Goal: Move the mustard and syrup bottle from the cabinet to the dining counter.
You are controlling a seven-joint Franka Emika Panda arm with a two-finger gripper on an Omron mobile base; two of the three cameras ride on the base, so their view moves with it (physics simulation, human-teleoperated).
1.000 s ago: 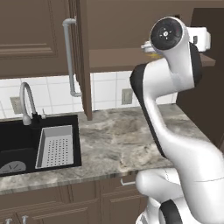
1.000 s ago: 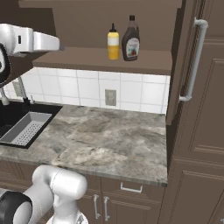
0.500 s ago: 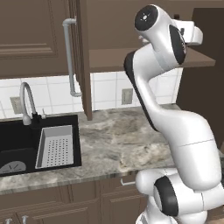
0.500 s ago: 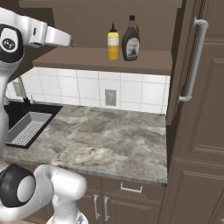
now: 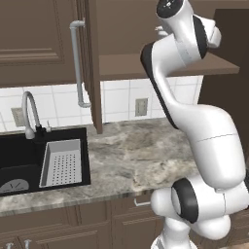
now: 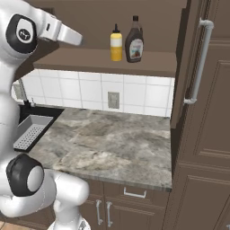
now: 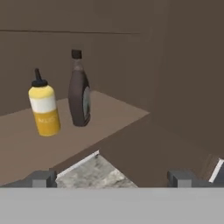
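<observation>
Two bottles, mustard point(image 6: 116, 43) and syrup point(image 6: 134, 40), stand on the cabinet point(image 6: 148, 63) shelf; the hand view shows the gripper point(image 7: 113, 178) spread, bottles at ten o'clock.

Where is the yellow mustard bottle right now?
The mustard stands upright on the open cabinet's shelf, just left of the syrup bottle in the right base view, high above the stone counter.
</observation>
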